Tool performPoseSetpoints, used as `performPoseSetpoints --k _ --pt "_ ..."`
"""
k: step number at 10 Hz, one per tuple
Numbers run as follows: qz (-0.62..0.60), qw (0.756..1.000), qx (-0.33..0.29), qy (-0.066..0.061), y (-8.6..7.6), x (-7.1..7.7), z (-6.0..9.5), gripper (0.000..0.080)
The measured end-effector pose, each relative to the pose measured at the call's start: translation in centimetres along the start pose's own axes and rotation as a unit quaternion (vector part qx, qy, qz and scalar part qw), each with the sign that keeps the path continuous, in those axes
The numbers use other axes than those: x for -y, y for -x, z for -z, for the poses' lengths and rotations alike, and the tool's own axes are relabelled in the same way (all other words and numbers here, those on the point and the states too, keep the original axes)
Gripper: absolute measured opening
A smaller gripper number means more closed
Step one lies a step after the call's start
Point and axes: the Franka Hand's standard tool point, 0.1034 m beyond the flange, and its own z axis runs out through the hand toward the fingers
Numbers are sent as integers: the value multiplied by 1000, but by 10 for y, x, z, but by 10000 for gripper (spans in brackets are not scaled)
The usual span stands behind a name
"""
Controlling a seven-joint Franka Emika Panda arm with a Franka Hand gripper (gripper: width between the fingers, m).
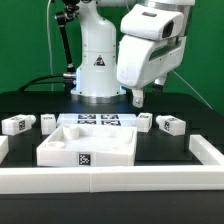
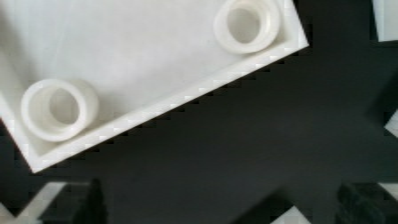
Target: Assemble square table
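Right, nothing assembled yet, first pick pending

I read this as the opening step: every part lies loose and no leg is fitted.

The gripper [image 1: 138, 99] hangs above the surface [image 1: 30, 105] and carries nothing. Its fingertips [image 2: 57, 205] sit wide apart, so I call it spread.

The square tabletop [image 1: 88, 146] lies flat at the front middle, recessed side up. It sits below the gripper, toward the exterior view's left and nearer that camera, with no contact. The wrist view shows one corner of it with one socket [image 2: 59, 105] and a second socket [image 2: 249, 25], both empty.

The legs lie in a row behind the tabletop:
- far-left leg [image 1: 15, 124]
- inner left leg [image 1: 47, 121]
- inner right leg [image 1: 146, 120], almost under the gripper
- far-right leg [image 1: 171, 125]

The marker board [image 1: 97, 119] lies between the two inner ones.

With the wrist camera on the slab corner, my guess is that the tabletop goes first. That means:
- shift over its wall
- square the jaws across that wall
- descend
- pinch

If it is a leg instead, the inner right one needs little more than a straight drop. I can't settle which from here.
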Motion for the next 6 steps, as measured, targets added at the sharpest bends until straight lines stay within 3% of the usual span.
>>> performPoseSetpoints --k 6 --pt "22 1000 -3 2 2 0 -1 649"
